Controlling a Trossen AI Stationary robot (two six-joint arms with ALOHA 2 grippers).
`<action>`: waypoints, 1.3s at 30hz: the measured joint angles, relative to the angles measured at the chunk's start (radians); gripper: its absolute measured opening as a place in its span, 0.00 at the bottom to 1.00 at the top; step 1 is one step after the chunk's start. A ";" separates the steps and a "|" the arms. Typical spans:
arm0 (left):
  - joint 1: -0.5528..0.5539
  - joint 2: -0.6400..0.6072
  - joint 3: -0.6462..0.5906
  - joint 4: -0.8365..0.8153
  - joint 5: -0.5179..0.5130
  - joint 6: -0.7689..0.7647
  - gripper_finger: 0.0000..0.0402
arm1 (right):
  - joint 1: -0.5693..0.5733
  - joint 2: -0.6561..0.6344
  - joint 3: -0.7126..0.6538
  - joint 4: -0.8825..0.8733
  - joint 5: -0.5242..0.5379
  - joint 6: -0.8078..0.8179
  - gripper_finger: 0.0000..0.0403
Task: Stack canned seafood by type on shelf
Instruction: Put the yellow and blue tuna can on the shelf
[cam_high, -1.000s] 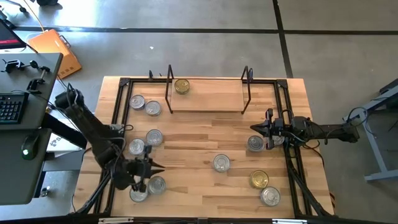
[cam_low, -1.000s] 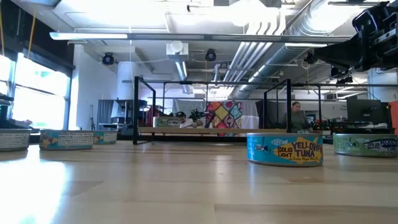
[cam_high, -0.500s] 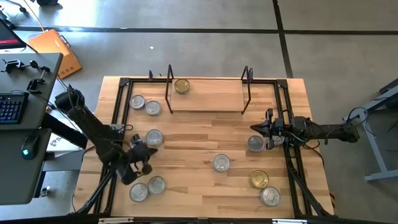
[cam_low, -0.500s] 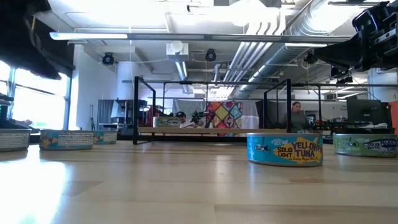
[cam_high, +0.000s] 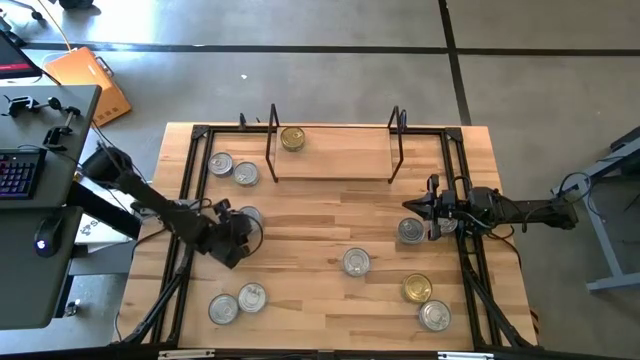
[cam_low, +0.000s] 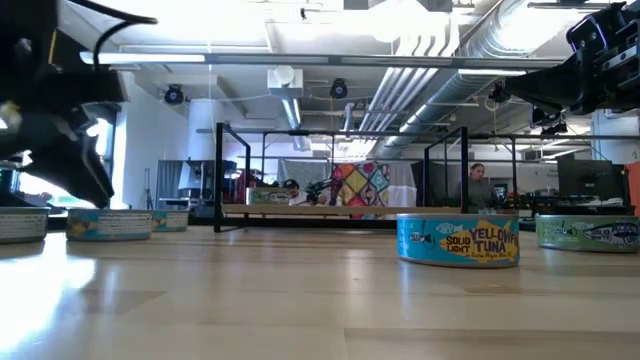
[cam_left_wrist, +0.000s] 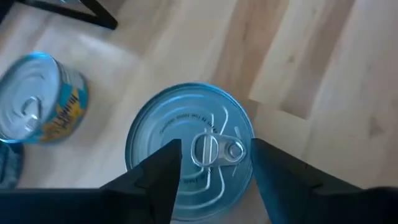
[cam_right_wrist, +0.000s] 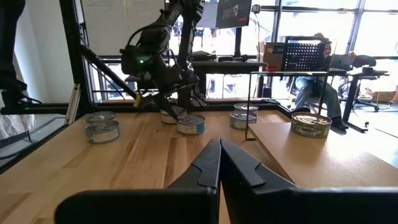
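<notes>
One can only is on the shelf (cam_high: 330, 155): a gold-lidded can (cam_high: 292, 138) at its left end, by the left wire upright. Task barely started, judging from that.

High view: the other cans sit on the surface (cam_high: 330, 290). Two silver cans (cam_high: 232, 168) near the far left corner, two more (cam_high: 237, 303) near the near left corner, one silver can (cam_high: 356, 262) mid-surface, one (cam_high: 410, 231) just beside the right gripper (cam_high: 418, 210), a gold can (cam_high: 416, 289) and a silver one (cam_high: 434, 315) toward the near right corner. Left gripper (cam_high: 240, 232) hangs over another silver can (cam_high: 249, 217) at the left side.

Low view: yellowfin tuna can (cam_low: 458, 239) on the near surface, another can (cam_low: 588, 232) at the right edge, three (cam_low: 105, 224) at the left; shelf far back.

Left wrist view: left gripper (cam_left_wrist: 213, 165) has its fingers spread, above a silver pull-tab can (cam_left_wrist: 189, 146), not pinching it; second can (cam_left_wrist: 38, 99) beside.

Right wrist view: right gripper (cam_right_wrist: 219, 163) fingers pressed together, holding nothing, parked above the right side of the surface; gold can (cam_right_wrist: 310, 124) on shelf.

Left to do: nearly everything, about ten cans unsorted; next pick looks like the can under the left gripper.
</notes>
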 joint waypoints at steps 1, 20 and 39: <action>0.014 0.000 -0.004 0.010 0.002 0.026 0.47 | 0.000 0.000 0.000 0.000 0.000 0.000 0.00; 0.085 -0.001 -0.053 0.162 0.105 0.341 0.20 | 0.000 0.000 0.000 0.000 0.000 0.000 0.00; -0.034 0.002 -0.057 0.529 0.160 0.593 0.00 | 0.000 0.000 0.000 0.000 0.000 0.000 0.00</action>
